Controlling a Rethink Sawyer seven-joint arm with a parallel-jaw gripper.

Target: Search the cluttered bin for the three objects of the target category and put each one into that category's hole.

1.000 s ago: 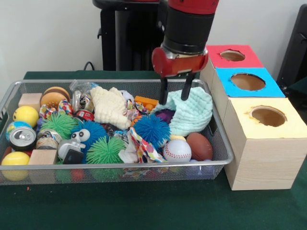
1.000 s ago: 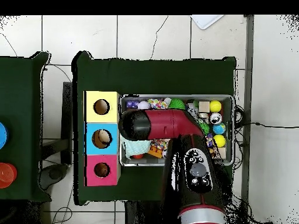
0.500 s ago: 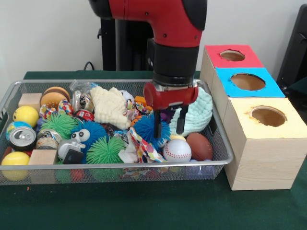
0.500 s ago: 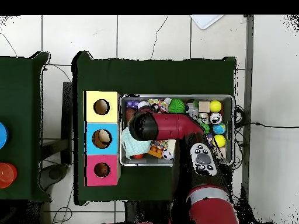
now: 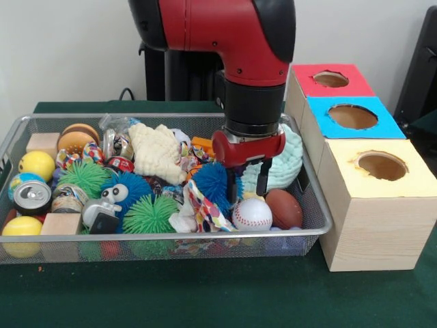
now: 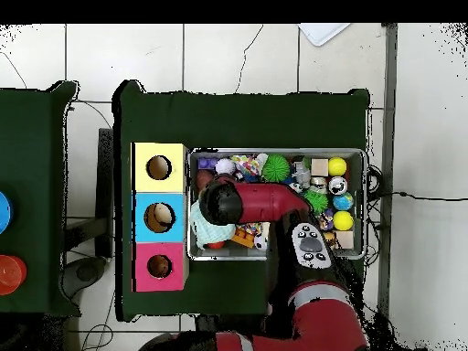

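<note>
My gripper (image 5: 247, 190) hangs open low in the wire bin (image 5: 136, 117), its two dark fingers apart. It sits just above the baseball (image 5: 252, 214), between the blue spiky ball (image 5: 212, 183) and the brown football (image 5: 285, 208), in front of the mint cloth (image 5: 285, 162). A small yellow thing shows between the fingertips; I cannot tell if they touch it. In the overhead view the red arm (image 6: 260, 203) covers the gripper and part of the bin's middle. Beside the bin stand the red box (image 5: 331, 80), blue box (image 5: 351, 117) and yellow box (image 5: 382, 167), each with a round hole.
The bin's left part holds green spiky balls (image 5: 149, 214), yellow balls (image 5: 36, 164), a can (image 5: 32, 196), wooden blocks (image 5: 60, 223), a cream cloth (image 5: 157, 152) and a burger toy (image 5: 77, 139). The boxes press against the bin's right rim.
The arm came down over the bin. The gripper sank between the blue spiky ball and the football, still open.
</note>
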